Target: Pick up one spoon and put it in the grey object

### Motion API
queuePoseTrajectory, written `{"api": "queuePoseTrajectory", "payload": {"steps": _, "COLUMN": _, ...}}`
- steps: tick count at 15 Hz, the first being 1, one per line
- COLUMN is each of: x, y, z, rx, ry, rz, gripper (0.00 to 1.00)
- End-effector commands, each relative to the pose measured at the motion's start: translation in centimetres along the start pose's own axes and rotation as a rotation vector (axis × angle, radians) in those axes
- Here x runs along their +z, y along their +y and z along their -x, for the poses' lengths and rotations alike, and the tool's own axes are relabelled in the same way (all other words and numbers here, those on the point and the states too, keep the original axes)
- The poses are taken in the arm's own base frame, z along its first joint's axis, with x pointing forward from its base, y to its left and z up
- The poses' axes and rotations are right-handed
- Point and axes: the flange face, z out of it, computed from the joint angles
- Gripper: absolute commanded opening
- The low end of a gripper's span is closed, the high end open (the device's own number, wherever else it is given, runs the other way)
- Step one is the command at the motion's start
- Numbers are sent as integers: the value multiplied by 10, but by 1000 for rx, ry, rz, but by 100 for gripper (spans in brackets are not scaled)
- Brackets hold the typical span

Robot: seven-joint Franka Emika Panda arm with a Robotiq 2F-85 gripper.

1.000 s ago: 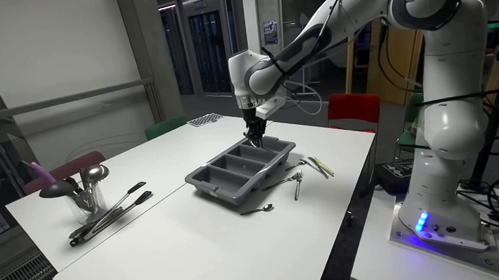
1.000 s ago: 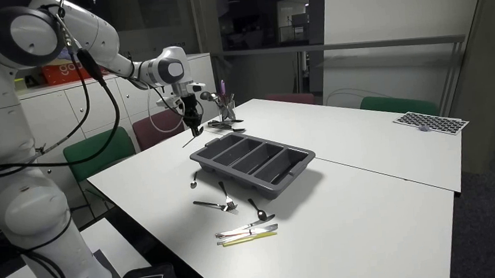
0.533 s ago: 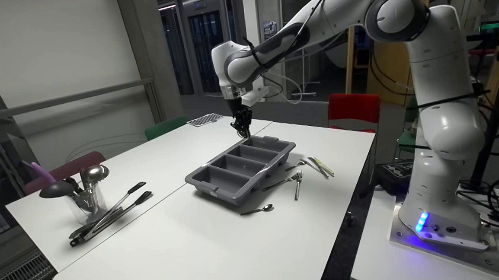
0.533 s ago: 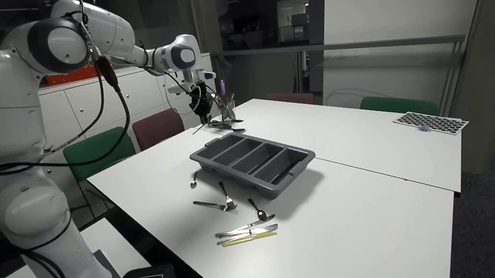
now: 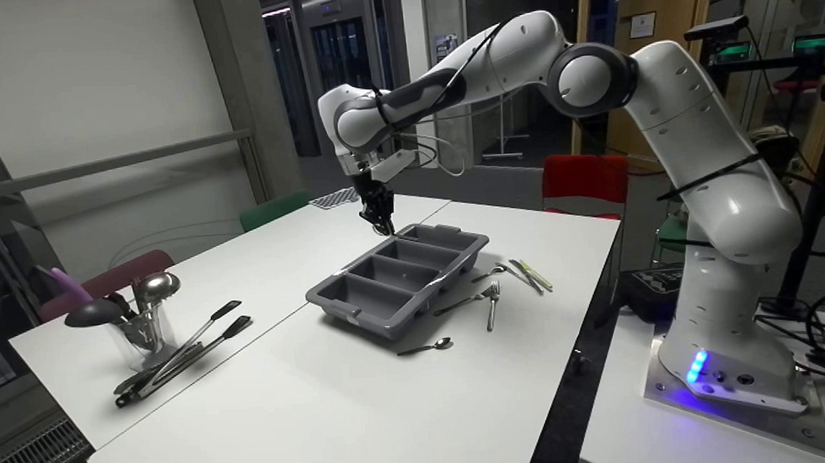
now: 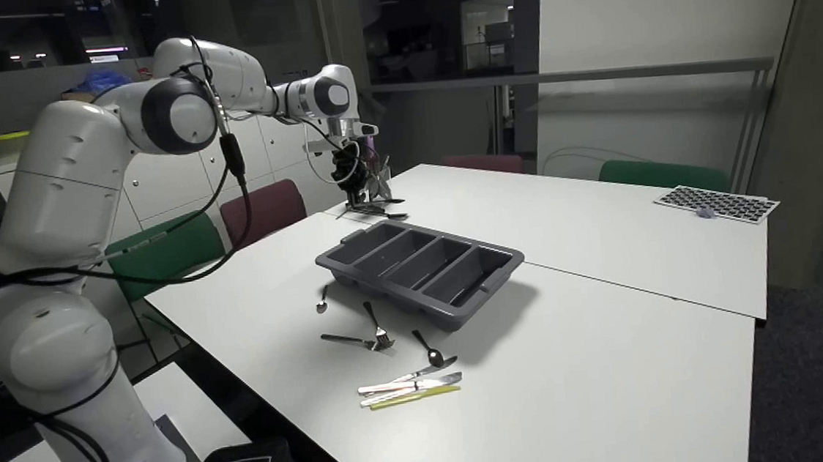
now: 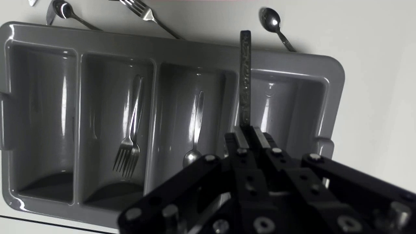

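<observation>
End effector (image 7: pixel 249 133) pinched a spoon (image 7: pixel 245 78), patterned handle sticking out toward 12 o'clock in wrist view, bowl hidden there. Handle overlapped the grey tray (image 7: pixel 201 52) at the divider between the two compartments nearest 3 o'clock. Counting from 9 o'clock, second compartment held two forks (image 7: pixel 127 141), third a shiny spoon (image 7: pixel 197 130). Beyond the 12 o'clock rim, on the counter (image 7: pixel 373 97): ribbed spoon (image 7: pixel 270 20) between 1 and 2, loose fork (image 7: pixel 148 14) just short of 12, loose spoon (image 7: pixel 63 9) between 10 and 11. In both exterior views, end effector hung toward 11 o'clock from tray centre. In an exterior view, knives (image 6: pixel 409 385) lay at the tray's 6 o'clock.
</observation>
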Motion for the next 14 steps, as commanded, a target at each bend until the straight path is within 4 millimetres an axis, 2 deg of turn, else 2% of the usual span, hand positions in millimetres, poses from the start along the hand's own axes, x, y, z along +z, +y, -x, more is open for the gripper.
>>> {"api": "queuePoseTrajectory", "payload": {"steps": 1, "x": -7, "y": -8, "z": -32, "rx": -50, "ry": 32, "rz": -13, "gripper": 2}}
{"api": "queuePoseTrajectory", "payload": {"steps": 5, "x": -7, "y": -45, "z": -52, "rx": -108, "ry": 119, "rz": 15, "gripper": 2}}
{"api": "queuePoseTrajectory", "payload": {"steps": 8, "x": 10, "y": -63, "z": -63, "rx": -122, "ry": 107, "rz": -15, "gripper": 2}}
{"api": "queuePoseTrajectory", "payload": {"steps": 11, "x": 34, "y": -64, "z": -74, "rx": -113, "ry": 93, "rz": -36, "gripper": 2}}
{"api": "queuePoseTrajectory", "payload": {"steps": 14, "x": 57, "y": -54, "z": -85, "rx": -96, "ry": 81, "rz": -56, "gripper": 2}}
